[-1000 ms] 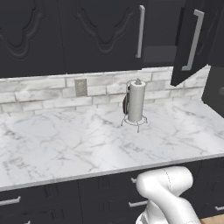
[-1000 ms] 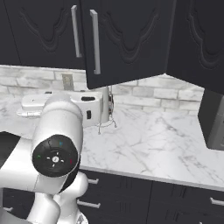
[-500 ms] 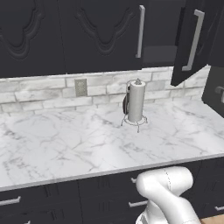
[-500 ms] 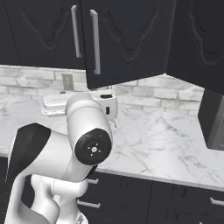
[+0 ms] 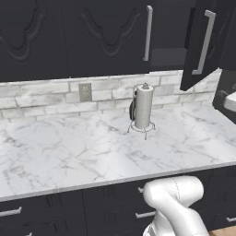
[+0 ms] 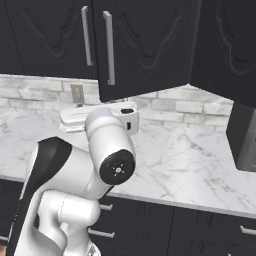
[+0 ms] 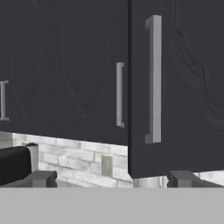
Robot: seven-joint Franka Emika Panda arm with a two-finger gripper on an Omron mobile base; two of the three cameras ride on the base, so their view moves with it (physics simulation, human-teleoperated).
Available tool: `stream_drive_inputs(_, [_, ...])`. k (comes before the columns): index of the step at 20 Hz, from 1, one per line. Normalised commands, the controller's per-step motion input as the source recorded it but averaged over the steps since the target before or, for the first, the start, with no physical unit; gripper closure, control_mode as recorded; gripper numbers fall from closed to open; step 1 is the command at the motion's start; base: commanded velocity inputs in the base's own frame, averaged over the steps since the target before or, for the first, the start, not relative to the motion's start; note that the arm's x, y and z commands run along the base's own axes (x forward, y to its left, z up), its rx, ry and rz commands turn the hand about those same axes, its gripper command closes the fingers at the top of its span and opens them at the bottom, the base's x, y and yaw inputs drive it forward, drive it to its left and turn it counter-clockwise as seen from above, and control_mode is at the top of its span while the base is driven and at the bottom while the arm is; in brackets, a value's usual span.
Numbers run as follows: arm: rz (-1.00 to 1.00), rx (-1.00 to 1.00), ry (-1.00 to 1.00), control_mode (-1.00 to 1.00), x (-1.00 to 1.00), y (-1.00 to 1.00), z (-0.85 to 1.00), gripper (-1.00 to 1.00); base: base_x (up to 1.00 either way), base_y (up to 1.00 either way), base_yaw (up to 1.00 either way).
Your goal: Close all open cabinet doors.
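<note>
One black cabinet door (image 6: pixel 147 47) stands swung out from the wall cabinets, its long silver handle (image 6: pixel 108 47) facing me; in the left base view this open door (image 5: pixel 203 41) hangs at the upper right. The neighbouring cabinet doors (image 5: pixel 108 37) to its left are flush and shut. In the hand view the open door (image 7: pixel 177 87) fills the right half, with a shut door (image 7: pixel 83 74) behind it on the left. My gripper (image 7: pixel 112 179) is open and holds nothing. Its fingertips (image 7: pixel 41 178) stand wide apart, below and short of the open door's bottom edge.
A paper towel holder (image 5: pixel 143 108) stands on the marble counter (image 5: pixel 69 152) by the backsplash, near a wall outlet (image 5: pixel 85 91). A black microwave (image 6: pixel 242 135) sits at the counter's right end. Black drawer fronts (image 6: pixel 210 235) run below the counter edge.
My arm has swung round in the right base view, its big joint now slightly higher and further right. A white part of the hand has come in at the left base view's right edge. The doors have not moved.
</note>
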Motion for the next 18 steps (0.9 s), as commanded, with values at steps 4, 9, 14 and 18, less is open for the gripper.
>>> stream_drive_inputs(4, [0.0, 0.03, 0.0, -1.0, 0.46, -0.06, -0.18, -1.0, 0.0, 0.0, 0.0])
stream_drive_inputs(9, [0.04, 0.03, 0.0, -1.0, 0.39, -0.17, -0.13, -1.0, 0.0, 0.0, 0.0])
stream_drive_inputs(14, [0.05, 0.0, 0.0, -1.0, 0.4, -0.15, -0.1, -1.0, 0.0, 0.0, 0.0])
stream_drive_inputs(18, [0.05, 0.0, -0.01, -1.0, 0.39, -0.04, -0.04, -1.0, 0.0, 0.0, 0.0])
